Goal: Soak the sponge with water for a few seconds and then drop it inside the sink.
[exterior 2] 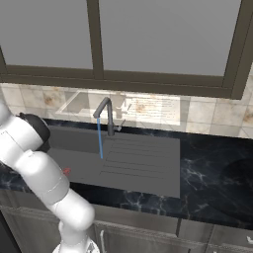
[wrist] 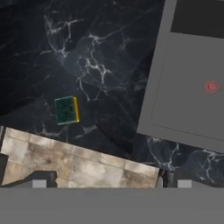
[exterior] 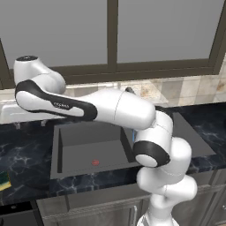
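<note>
The sponge (wrist: 67,110), a small green and yellow block, lies flat on the black marbled counter left of the sink; it also peeks in at the left edge of the left base view (exterior: 3,178). My gripper (wrist: 107,181) hangs open well above the counter near its front edge, nothing between its fingertips (wrist: 43,183), and its hand (exterior: 30,125) sits left of the basin. The dark grey sink (exterior: 75,143) has a red drain mark (wrist: 211,86). A thin blue stream of water (exterior 2: 100,138) runs from the curved faucet (exterior 2: 106,111) into the sink (exterior 2: 79,158).
A ribbed drainboard (exterior 2: 143,158) lies right of the basin. The tiled backsplash (exterior 2: 158,108) and a window frame (exterior 2: 94,39) stand behind the counter. My own arm (exterior: 110,110) stretches across above the basin.
</note>
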